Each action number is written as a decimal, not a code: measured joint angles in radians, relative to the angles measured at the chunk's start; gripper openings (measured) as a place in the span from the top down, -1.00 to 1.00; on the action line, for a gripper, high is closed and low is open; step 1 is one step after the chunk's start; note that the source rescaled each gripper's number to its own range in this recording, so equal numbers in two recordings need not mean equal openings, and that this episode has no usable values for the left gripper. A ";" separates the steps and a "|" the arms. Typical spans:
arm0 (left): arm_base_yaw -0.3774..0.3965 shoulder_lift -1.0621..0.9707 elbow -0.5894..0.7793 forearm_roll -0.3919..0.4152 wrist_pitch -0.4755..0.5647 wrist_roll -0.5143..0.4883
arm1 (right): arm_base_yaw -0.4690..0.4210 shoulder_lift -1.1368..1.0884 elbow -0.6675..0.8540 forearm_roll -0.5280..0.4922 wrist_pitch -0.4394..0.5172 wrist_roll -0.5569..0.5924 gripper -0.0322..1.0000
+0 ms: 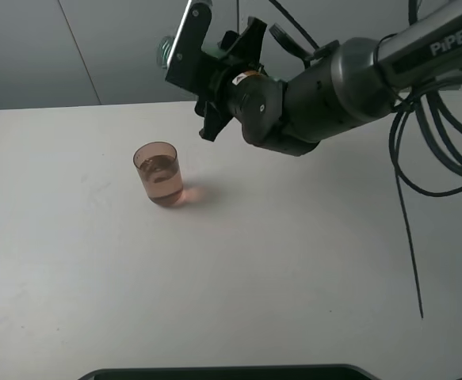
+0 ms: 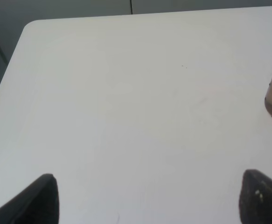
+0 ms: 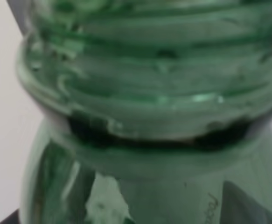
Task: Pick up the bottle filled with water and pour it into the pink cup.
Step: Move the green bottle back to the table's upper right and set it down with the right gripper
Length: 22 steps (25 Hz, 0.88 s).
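Jaws of right gripper (image 1: 208,57) clamped on see-through green plastic bottle (image 3: 140,93), held high over white table (image 1: 294,261). Below that gripper, toward left side: small translucent pink plastic cup (image 1: 159,176), upright, liquid inside. Fingers of left gripper (image 2: 147,191) spread, empty.

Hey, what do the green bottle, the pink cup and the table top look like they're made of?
Going by looks, the bottle is probably clear green-tinted plastic with a glossy finish: light passes through it, and the threaded neck has moulded ridges. Likely translucent smooth plastic for the pink cup, since a pink glow falls through its wall. White and matte, the table may be laminate, but that is hard to confirm.
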 joint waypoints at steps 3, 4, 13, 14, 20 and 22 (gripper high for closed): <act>0.000 0.000 0.000 0.000 0.000 -0.002 | -0.019 -0.052 0.000 0.049 -0.001 0.069 0.94; 0.000 0.000 0.000 0.000 0.000 -0.002 | -0.029 -0.070 0.000 0.068 -0.003 0.088 0.94; 0.000 0.000 0.000 0.000 0.000 -0.002 | -0.115 -0.189 0.000 0.312 0.004 0.128 0.94; 0.000 0.000 0.000 0.000 0.000 -0.002 | -0.124 -0.191 0.005 0.321 0.004 0.128 0.94; 0.000 0.000 0.000 0.000 0.000 -0.002 | -0.138 -0.196 0.028 0.339 0.032 0.079 0.94; 0.000 0.000 0.000 0.000 0.000 -0.002 | -0.138 -0.196 0.028 0.336 0.035 0.074 0.94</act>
